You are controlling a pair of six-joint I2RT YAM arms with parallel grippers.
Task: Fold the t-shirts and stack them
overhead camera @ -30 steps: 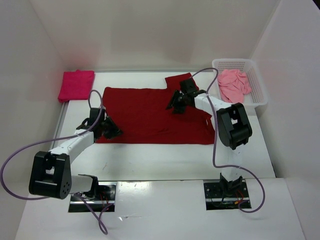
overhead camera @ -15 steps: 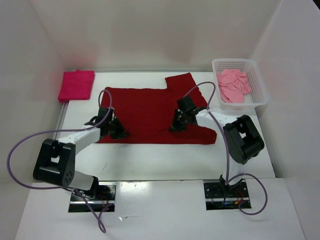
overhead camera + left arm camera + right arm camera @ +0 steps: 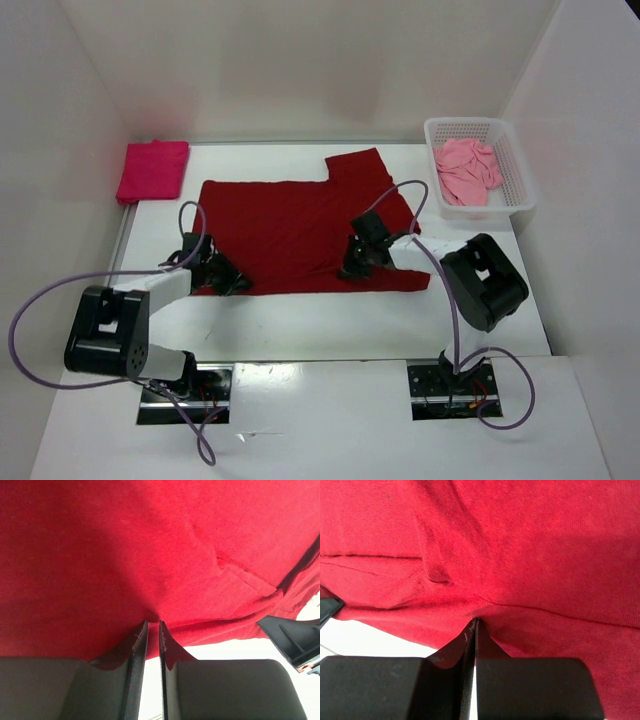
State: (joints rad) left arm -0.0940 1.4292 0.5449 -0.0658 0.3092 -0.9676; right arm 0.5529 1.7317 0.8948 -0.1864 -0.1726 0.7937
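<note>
White walls (image 3: 300, 60) box in a white table (image 3: 330, 320). Seen from the left wrist, the left fingers (image 3: 137, 655) are nipped together on the near hem of the dark red t-shirt (image 3: 150, 545). A sliver of gap stays between them where the cloth puckers into a small peak. The right fingers (image 3: 462, 649) are clenched tight on the same hem, the fabric drawn into a crease at their tips. Only these close views show the pinch, the fine knit grain, a stitched seam and a doubled-over fold beside each grip.

The overhead view hides the tips under the dark wrists, yet gives the layout. The shirt lies flat and spread across the table's middle, with one sleeve jutting toward the far side. The left grip is at its near left corner and the right grip is on the near edge toward the right.

Well apart, a magenta t-shirt (image 3: 152, 170) sits folded into a neat rectangle at the far left corner. A salmon t-shirt (image 3: 466, 170) lies crumpled in a white mesh basket (image 3: 515, 170) at the far right.
</note>
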